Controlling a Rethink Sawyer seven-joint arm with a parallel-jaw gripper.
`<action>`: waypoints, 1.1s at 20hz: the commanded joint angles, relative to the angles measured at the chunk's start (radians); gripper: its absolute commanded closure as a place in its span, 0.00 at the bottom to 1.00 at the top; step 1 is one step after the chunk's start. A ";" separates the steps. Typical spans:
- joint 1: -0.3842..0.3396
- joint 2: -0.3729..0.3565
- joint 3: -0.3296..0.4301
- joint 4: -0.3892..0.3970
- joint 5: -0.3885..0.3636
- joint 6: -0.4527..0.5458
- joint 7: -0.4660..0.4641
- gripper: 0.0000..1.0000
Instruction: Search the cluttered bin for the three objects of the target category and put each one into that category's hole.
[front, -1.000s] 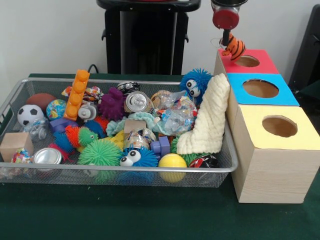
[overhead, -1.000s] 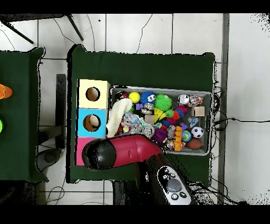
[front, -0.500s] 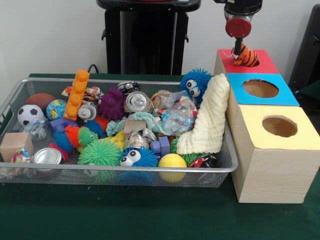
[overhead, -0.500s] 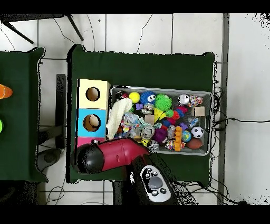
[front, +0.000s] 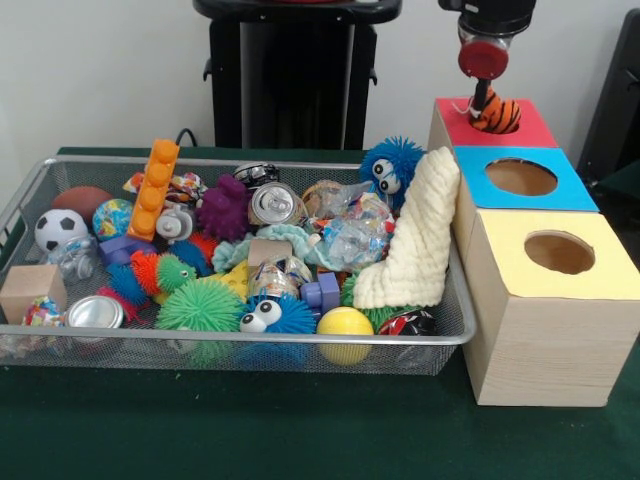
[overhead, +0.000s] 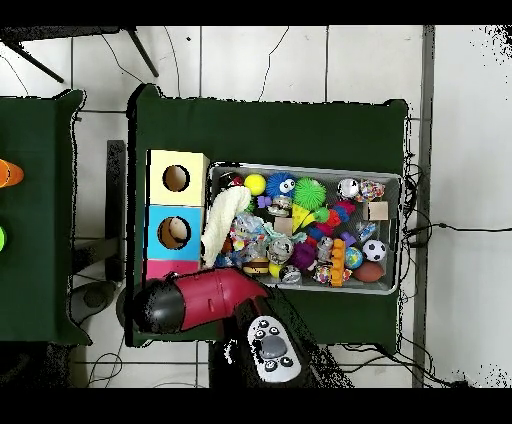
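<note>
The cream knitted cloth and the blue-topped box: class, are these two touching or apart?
Touching. In the front view the cream knitted cloth drapes over the bin's rim and leans directly against the side of the blue-topped box, with no gap showing between them.

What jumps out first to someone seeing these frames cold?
Probably the wire bin, heaped with bright clutter: spiky balls, crushed cans, a tall orange block, and a cream cloth draped over its end beside the boxes. Next, the row of three boxes with red, blue and yellow tops, each with a hole. Over the red box, the end effector has an orange striped toy at the hole.
</note>
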 joint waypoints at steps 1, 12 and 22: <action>0.035 0.052 -0.085 -0.039 0.000 -0.037 0.301 1.00; 0.150 0.058 -0.265 -0.090 -0.061 -0.098 0.354 1.00; 0.245 0.049 -0.397 -0.151 -0.046 0.034 0.400 1.00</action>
